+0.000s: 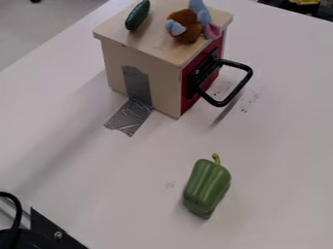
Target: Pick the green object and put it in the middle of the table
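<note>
I cannot tell how the arm is posing itself, nor whether the jaws are spreading, pressing together or pinching anything. The green pepper (207,188) is lying on its side on the white tabletop (286,165), right of centre in the lower part of the view; its curved stem (216,158) is pointing towards the top edge, and its blunt end is facing the bottom edge. At the lower-left corner, a black plate (48,233) is carrying a screw (58,235), and a black cable (17,209) is curving beside it.

Above the pepper in the view and well apart from it, a wooden box (162,80) is standing on the tabletop. A dark green cucumber (137,15) is resting on the box's top, near its left edge, and a plush toy (187,26) in brown, blue and pink is lying to the right of it. A looped black handle (238,89) is sticking out from the box's red front (188,99). Grey tape (131,116) is running down the box's pale side and onto the tabletop.
</note>
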Controlling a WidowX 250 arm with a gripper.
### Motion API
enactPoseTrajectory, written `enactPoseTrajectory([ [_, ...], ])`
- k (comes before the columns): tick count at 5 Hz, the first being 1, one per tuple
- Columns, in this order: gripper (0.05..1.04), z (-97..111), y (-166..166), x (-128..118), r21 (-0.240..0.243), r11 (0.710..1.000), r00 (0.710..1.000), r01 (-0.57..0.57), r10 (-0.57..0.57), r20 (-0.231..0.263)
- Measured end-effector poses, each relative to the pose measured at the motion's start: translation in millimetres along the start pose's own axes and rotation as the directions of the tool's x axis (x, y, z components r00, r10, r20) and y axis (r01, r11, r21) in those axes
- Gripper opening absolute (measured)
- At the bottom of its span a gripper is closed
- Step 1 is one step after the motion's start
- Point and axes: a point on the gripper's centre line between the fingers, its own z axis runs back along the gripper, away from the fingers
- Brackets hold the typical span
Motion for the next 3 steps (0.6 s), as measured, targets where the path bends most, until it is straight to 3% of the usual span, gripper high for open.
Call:
enactPoseTrajectory([
  [1, 1.000, -14, -1, -3, -0.006, 1.000, 0.999, 0.003, -0.003, -0.042],
  [2, 1.000, -26, -24, -34, -0.020, 1.000, 0.995, 0.013, -0.015, -0.099],
  [3, 1.000, -7, -62, -69, -0.024, 0.998, 0.996, 0.059, -0.061, -0.068],
])
